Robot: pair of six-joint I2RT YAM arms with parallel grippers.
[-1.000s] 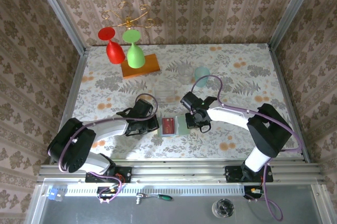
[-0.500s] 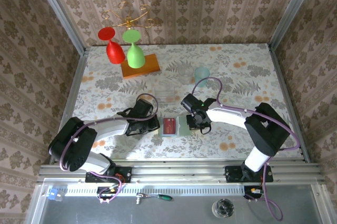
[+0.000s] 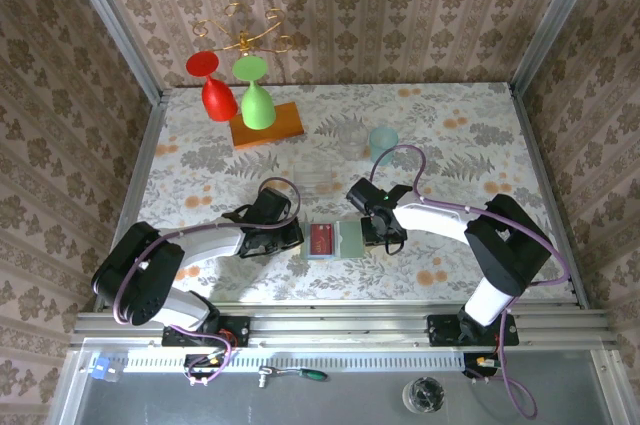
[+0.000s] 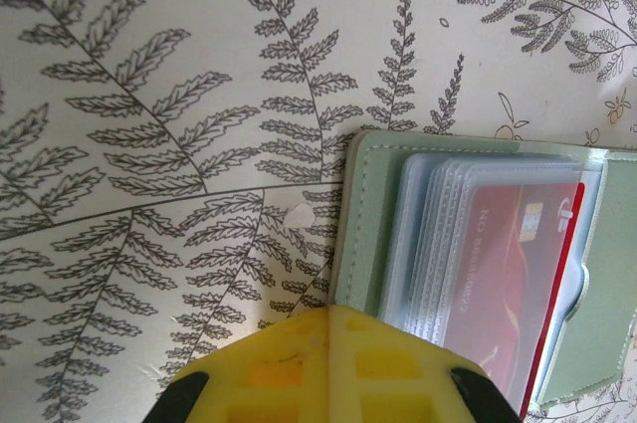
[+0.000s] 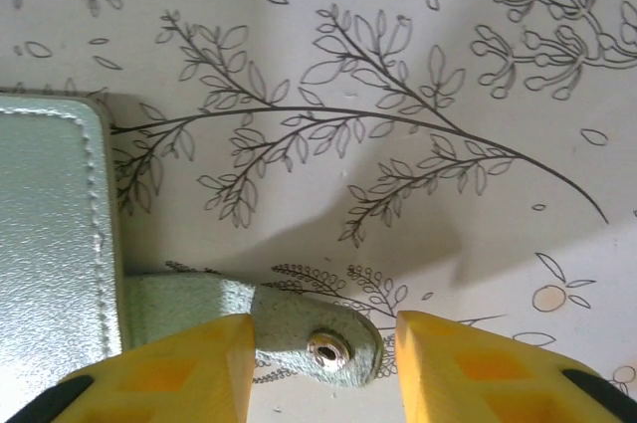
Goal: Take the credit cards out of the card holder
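Note:
The card holder [image 3: 337, 240] lies open on the floral table between both arms. It is sage green, with clear sleeves over a red credit card [image 3: 321, 238]. In the left wrist view the red card [image 4: 518, 264] sits inside the sleeves of the holder [image 4: 363, 224]. My left gripper [image 4: 331, 316] is shut, its yellow tips meeting at the holder's near left edge. In the right wrist view the holder's cover [image 5: 50, 244] is at the left. Its snap tab [image 5: 309, 338] lies flat between the spread fingers of my open right gripper [image 5: 325, 343], touching neither clearly.
A red glass [image 3: 217, 95] and a green glass [image 3: 258, 103] hang from a gold rack over an orange board [image 3: 270, 127] at the back left. A pale teal cup [image 3: 383, 138] stands behind the right arm. Metal posts frame the table.
My right gripper has opened and let go of the snap tab, drifting slightly right. The left arm and the holder have stayed put.

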